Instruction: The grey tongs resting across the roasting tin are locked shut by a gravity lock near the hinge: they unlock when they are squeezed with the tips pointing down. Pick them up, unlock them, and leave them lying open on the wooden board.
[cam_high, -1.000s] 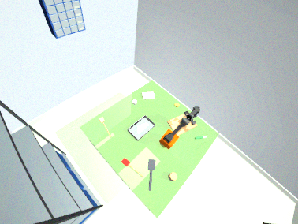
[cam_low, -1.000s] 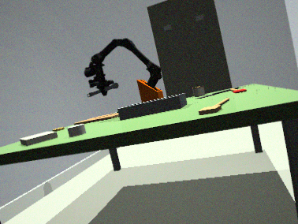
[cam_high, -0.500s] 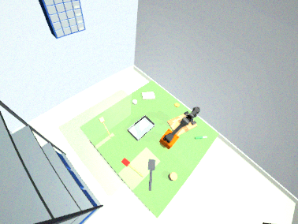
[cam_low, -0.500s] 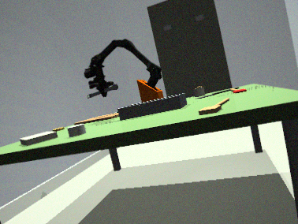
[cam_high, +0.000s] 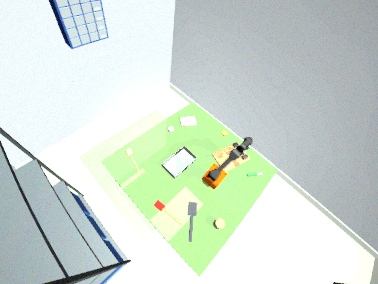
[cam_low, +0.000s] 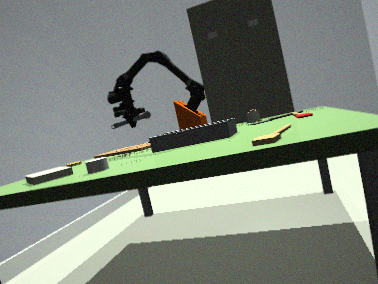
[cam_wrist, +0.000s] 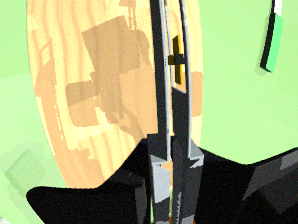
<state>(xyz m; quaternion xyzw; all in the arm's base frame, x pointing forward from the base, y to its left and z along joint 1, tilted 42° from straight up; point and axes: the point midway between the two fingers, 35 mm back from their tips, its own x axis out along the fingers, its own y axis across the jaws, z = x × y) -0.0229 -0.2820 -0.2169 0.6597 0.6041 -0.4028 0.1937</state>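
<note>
My gripper (cam_high: 240, 150) (cam_low: 132, 121) (cam_wrist: 158, 143) is shut on the grey tongs (cam_low: 142, 116) (cam_wrist: 181, 112), above the wooden board (cam_high: 220, 156) (cam_low: 119, 150) (cam_wrist: 60, 30). In the exterior view the tongs are in the air, tilted, with their left end lower than their right end. In the wrist view their two long arms lie close together with a narrow gap, and a small yellow and black piece (cam_wrist: 178, 60) shows between them. Shadows of arm and tongs fall on the board. The roasting tin (cam_high: 169, 169) (cam_low: 195, 135) stands with nothing resting across it. Whether the lock is engaged cannot be told.
A green and white tool (cam_high: 254, 174) (cam_wrist: 274, 40) lies beside the board. A small yellow item (cam_high: 224, 133) (cam_low: 74, 163), a white box (cam_high: 188, 121) (cam_low: 48, 175) and a small round pot (cam_high: 171, 129) (cam_low: 96, 165) are near. A dark spatula (cam_high: 192, 209) lies farther off.
</note>
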